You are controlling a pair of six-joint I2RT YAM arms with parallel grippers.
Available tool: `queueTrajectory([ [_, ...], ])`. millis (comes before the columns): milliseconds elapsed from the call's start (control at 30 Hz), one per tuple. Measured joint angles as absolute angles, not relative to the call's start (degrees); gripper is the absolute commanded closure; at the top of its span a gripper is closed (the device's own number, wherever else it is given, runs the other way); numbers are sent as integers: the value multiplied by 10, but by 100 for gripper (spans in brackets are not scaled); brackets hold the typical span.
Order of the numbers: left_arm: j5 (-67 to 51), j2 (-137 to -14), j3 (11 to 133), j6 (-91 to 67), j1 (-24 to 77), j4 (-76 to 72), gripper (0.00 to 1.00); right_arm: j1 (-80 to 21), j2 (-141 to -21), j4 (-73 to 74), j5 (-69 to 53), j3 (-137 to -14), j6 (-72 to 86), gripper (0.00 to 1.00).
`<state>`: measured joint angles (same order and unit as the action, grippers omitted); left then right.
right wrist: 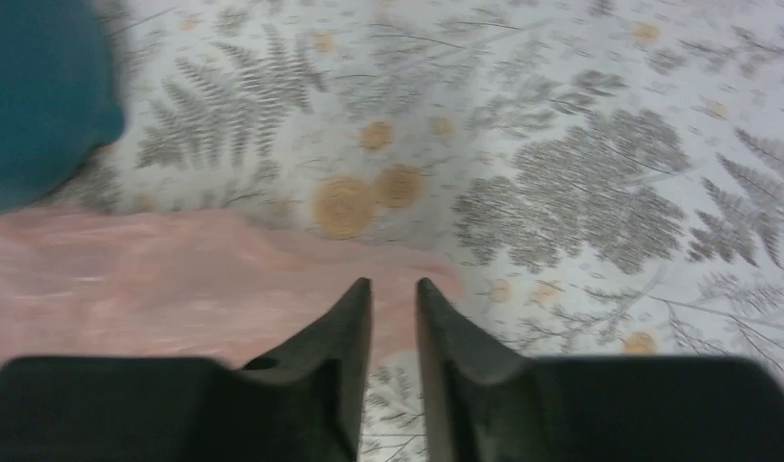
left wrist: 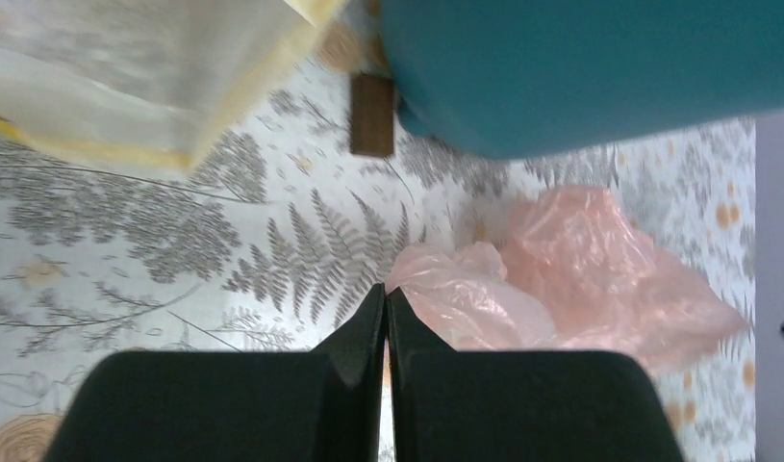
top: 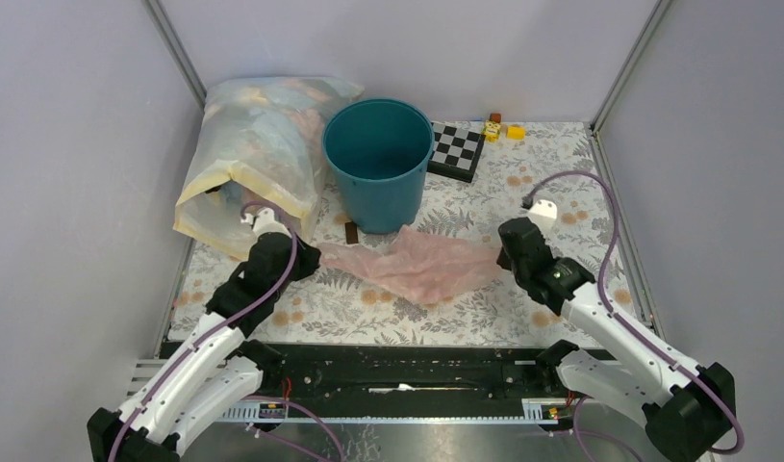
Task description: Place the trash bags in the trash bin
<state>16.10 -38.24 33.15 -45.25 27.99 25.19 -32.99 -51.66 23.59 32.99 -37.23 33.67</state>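
The table (top: 522, 192), under a fern-print cloth, carries everything. Biggest on it is a clear, yellow-edged sack (top: 248, 154) stuffed full, slumped at the far left and leaning against the trash bin (top: 378, 197), which stands upright with its mouth open. The trash bag (top: 417, 262) is held up off the cloth by its left end, spread and crumpled just in front of the bin. It looks feather-light, limp and slippery. I'd expect it to drape and trail rather than lift as one piece, so pinching a bunched fold near either end seems wiser than taking the flat middle.

The bin's tall wall is the thing to clear, and the sack crowds its left side. The left end effector (left wrist: 386, 294) is closed tight on the bag's left tip. The right end effector (right wrist: 392, 287) hangs over the right end, narrowly parted, with nothing between its fingers.

A checkerboard (top: 457, 149) and some small blocks (top: 498, 128) sit well behind, and a small brown piece (left wrist: 372, 114) lies by the bin's foot.
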Motion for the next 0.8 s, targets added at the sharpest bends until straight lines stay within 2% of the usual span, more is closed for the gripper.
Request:
queueTrajectory([
  [100,101,-408,331,-438,280,239,100,-329,-552,251,258,-437,296,43],
  [133,87,-413,331,-434,280,236,100,-331,-557,250,237,-453,287,40],
  [400,54,-417,331,-423,280,222,100,-448,-527,267,109,-477,245,39],
  [633,89,-417,331,-427,280,228,100,-562,-554,260,65,-435,247,35],
  [800,117,-426,331,-436,280,230,100,-626,-581,243,69,-392,261,23],
])
